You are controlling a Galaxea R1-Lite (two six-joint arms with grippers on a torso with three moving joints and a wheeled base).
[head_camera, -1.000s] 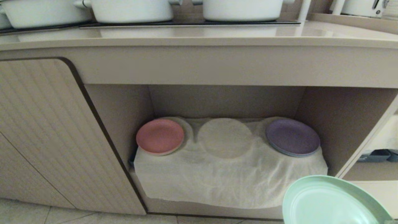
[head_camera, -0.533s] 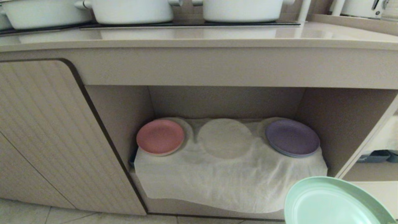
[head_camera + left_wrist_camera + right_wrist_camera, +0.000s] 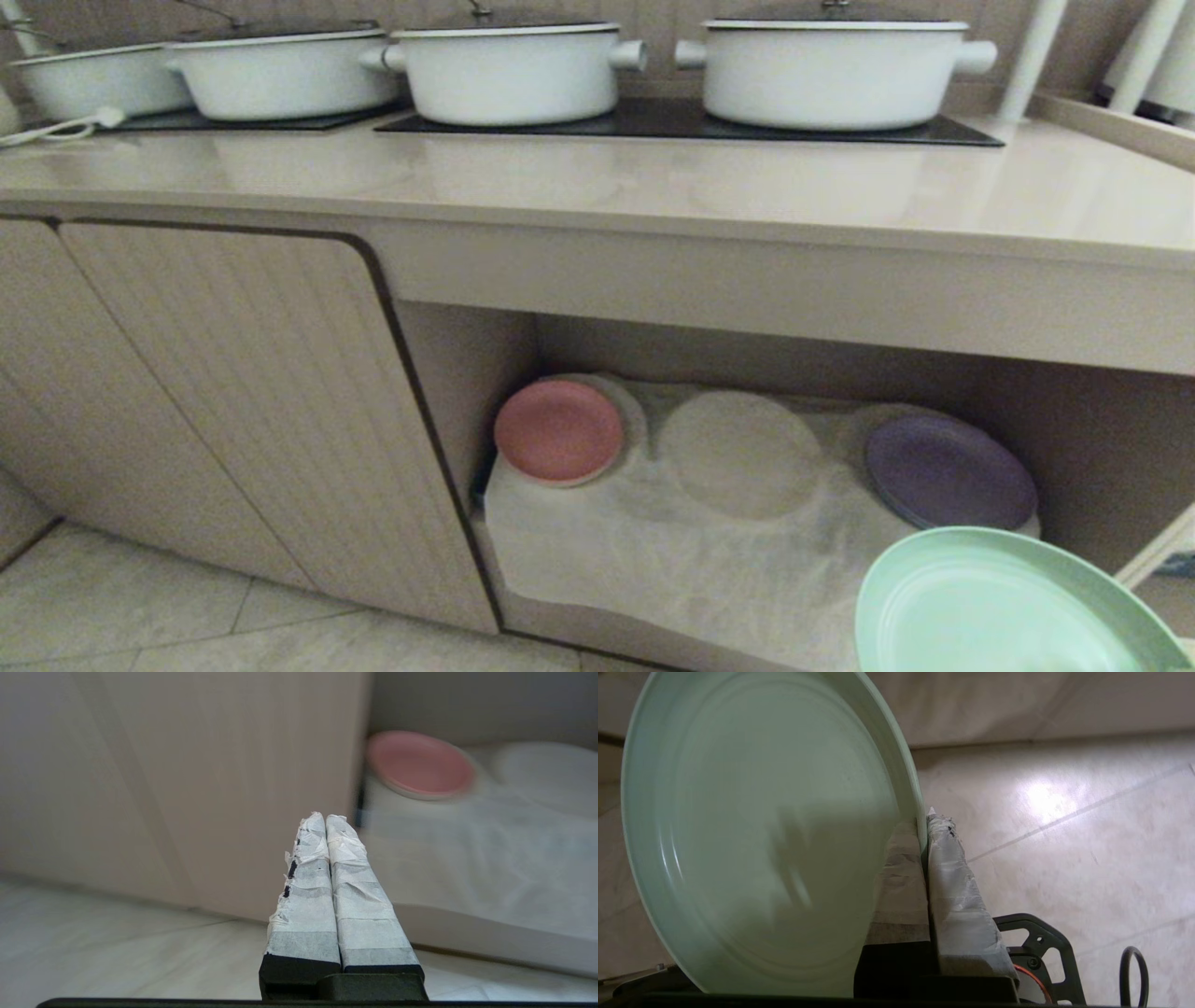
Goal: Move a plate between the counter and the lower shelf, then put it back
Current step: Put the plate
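Counter (image 3: 597, 187) runs across the far top, four white pots (image 3: 513, 70) on black hob panels. Ribbed cabinet door (image 3: 233, 392) at left. Lower shelf (image 3: 709, 560) right of it, draped in white cloth: pink plate (image 3: 558, 431) left, bare round dimple (image 3: 740, 453) middle, purple plate (image 3: 950, 471) right. Mint-green plate (image 3: 999, 607) near right, held in air in front of the shelf, off the cloth. Right gripper (image 3: 926, 821) clamped on its rim. Left gripper (image 3: 325, 820) pressed together, empty, low near the door.

Mint-green plate (image 3: 990, 607); pink plate (image 3: 558, 431), purple plate (image 3: 950, 471).
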